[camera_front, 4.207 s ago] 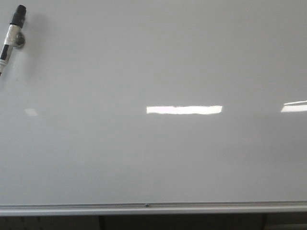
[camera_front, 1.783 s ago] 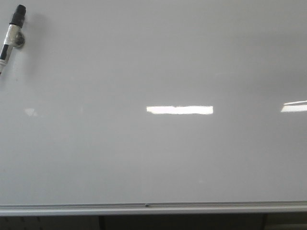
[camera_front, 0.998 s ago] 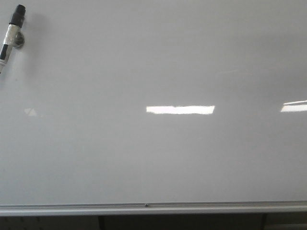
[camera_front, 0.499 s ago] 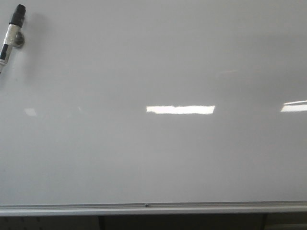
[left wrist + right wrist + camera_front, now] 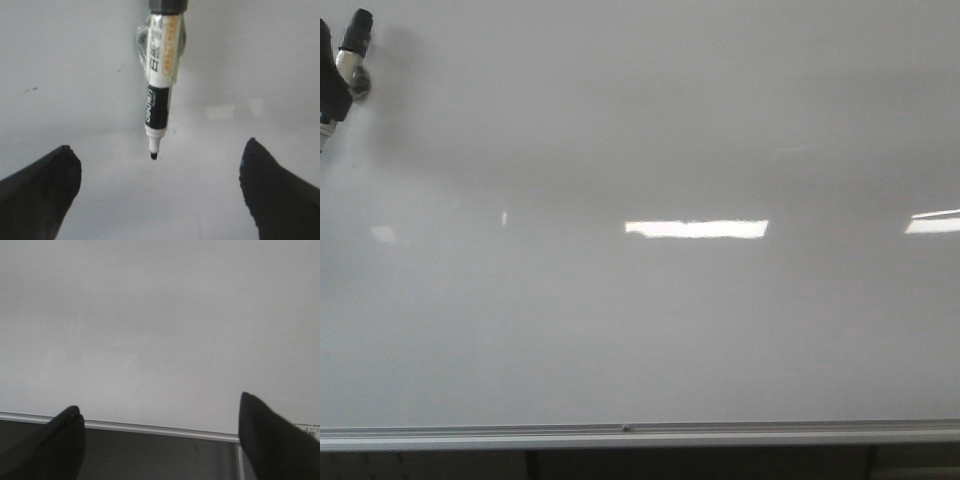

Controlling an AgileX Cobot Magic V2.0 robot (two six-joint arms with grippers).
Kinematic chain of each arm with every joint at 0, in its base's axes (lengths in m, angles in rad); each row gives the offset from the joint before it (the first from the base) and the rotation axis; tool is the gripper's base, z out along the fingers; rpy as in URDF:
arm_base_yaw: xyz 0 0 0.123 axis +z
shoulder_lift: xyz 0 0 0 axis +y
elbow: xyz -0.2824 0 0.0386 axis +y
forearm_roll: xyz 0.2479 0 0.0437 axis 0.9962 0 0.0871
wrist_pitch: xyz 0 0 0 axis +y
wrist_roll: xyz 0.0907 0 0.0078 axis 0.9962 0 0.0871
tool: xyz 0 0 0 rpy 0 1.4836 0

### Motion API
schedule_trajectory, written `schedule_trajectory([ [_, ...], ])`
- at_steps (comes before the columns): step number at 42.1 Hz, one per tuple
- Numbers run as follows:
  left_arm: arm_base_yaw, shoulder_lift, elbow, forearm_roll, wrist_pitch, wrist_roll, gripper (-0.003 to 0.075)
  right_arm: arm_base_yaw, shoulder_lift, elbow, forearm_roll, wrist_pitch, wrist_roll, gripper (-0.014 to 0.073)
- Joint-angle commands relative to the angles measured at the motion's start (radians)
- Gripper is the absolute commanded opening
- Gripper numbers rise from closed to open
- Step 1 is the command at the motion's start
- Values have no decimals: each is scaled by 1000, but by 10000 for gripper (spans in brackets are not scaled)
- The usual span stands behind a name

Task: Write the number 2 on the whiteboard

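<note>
A large glossy pale grey whiteboard [image 5: 650,320] fills the front view, and no written digit can be made out anywhere on it. Along its lower edge runs one silver metal rail [image 5: 640,433], with a dark strip below that is too dim to read.

At the board's top left corner, one marker [image 5: 354,52] hangs against the surface, partly cut off by the picture's edge. A dark shape [image 5: 330,85] beside it covers part of the marker; it is too cropped to say what it is.

Two bright white rectangular reflections lie on the board: one near the middle [image 5: 696,229] and one cut off at the right edge [image 5: 933,222]. A few fainter glints show on the left half.

In the left wrist view the marker [image 5: 160,75] is seen close up: a white barrel with a black band, orange and black print too small to read, and its black tip uncovered. Its upper end is out of the picture. The left gripper [image 5: 159,195] has its two black fingers [image 5: 40,192] spread wide, one on each side of the tip, touching nothing.

In the right wrist view the right gripper [image 5: 162,440] also has two black fingers [image 5: 277,437] spread wide, holding nothing, near the board's lower edge and rail [image 5: 150,428].
</note>
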Motion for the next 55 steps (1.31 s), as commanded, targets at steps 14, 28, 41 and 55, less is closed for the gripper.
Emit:
schedule_trajectory([
  [14, -7, 119, -150, 6, -78, 0, 618, 0, 3, -35, -9, -67, -6, 643],
  [28, -7, 150, -163, 32, -104, 0, 505, 0, 3, -35, -9, -67, -6, 643],
  [41, -7, 191, -163, 32, -110, 0, 206, 0, 3, -35, -9, -67, -6, 643],
  [55, -7, 172, -163, 32, -69, 0, -20, 0, 3, -35, -9, -78, -6, 643],
])
